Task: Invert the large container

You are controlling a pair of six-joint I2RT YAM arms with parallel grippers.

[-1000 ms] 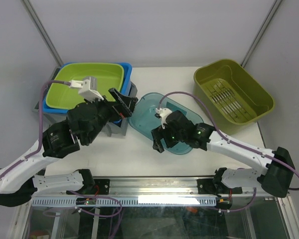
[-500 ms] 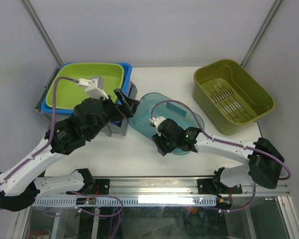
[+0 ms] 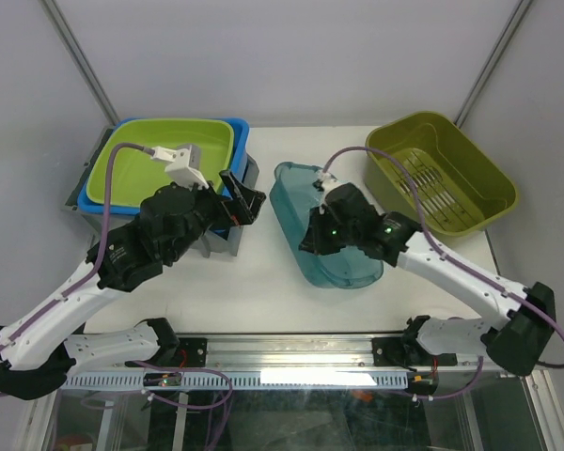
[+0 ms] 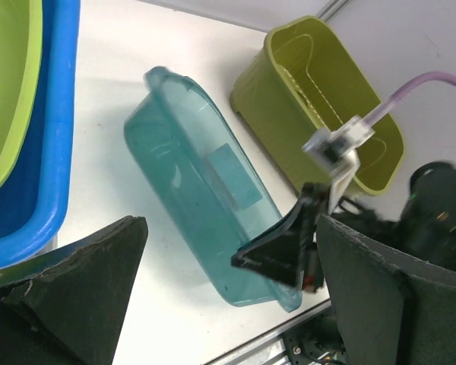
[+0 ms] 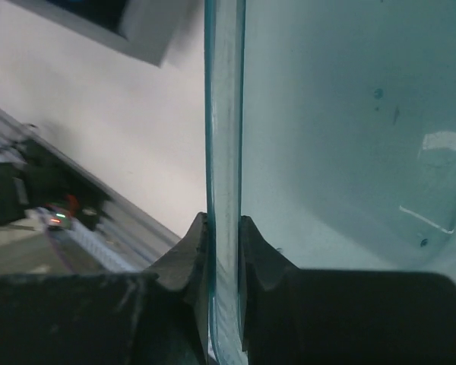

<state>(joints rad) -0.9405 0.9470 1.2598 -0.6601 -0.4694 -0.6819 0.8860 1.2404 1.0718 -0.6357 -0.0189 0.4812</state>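
The large teal container (image 3: 334, 254) stands tipped up on its side at the middle of the table (image 3: 254, 287) (its walls are see-through). The right gripper (image 3: 311, 238) is clamped on its thin rim, one finger (image 5: 188, 255) on each face. The left gripper (image 3: 242, 201) hangs just left of it, fingers wide apart and touching nothing, beside the lime tub (image 3: 160, 155) nested in a blue tub (image 3: 237, 132). An olive basket (image 3: 470, 160) sits far right.

The left arm reaches forward, the left gripper (image 3: 242, 200) spread wide and empty. The right arm bends inward, the right gripper (image 5: 223, 228) with fingers (image 5: 186, 255) pinched on the teal container (image 3: 343, 268) rim.
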